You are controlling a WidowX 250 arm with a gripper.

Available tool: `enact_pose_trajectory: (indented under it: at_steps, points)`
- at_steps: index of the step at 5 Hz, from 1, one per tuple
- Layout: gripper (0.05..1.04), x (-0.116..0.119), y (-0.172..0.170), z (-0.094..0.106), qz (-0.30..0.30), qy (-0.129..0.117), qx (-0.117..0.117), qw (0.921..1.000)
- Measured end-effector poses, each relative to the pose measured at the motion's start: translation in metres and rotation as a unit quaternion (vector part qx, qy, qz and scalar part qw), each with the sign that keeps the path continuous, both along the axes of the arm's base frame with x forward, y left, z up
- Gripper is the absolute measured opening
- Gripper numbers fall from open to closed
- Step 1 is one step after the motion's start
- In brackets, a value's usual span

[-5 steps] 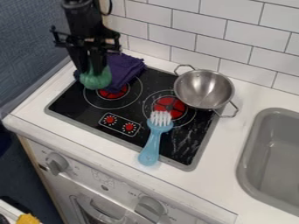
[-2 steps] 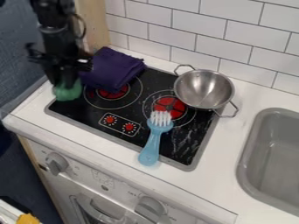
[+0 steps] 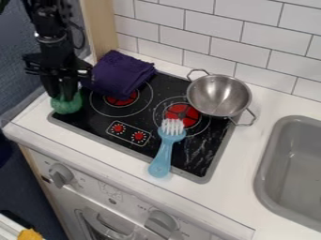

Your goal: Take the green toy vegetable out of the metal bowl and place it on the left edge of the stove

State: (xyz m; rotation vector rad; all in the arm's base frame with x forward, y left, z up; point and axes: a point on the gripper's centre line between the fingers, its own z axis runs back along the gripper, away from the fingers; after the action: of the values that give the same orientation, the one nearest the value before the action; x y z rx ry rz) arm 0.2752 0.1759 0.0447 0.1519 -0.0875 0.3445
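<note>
White tile wall and white counter look the same as a second ago, it's my gripper that's shifted. It was up by the left burner, in front of the purple cloth; now it's over at the left corner of the black stovetop. Claw's closed around the round green thing, which came along with it. Can't tell if that's touching down. More of the cloth shows now, while the metal pot and blue brush haven't budged.
</note>
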Motion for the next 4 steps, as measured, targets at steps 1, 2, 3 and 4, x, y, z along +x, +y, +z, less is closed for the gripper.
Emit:
enact_pose_trajectory:
  at_steps: [1, 2, 3, 4]
  points:
    - [0.688, 0.000, 0.001, 0.000, -0.003, -0.001, 0.002, 1.0000]
    - [0.960, 0.000, -0.002, 0.000, -0.012, 0.001, -0.006, 0.9999]
    - [1.007, -0.001, -0.007, 0.016, -0.023, 0.014, -0.013, 0.9995]
    - [1.002, 0.006, -0.012, 0.044, -0.042, 0.009, -0.032, 0.9986]
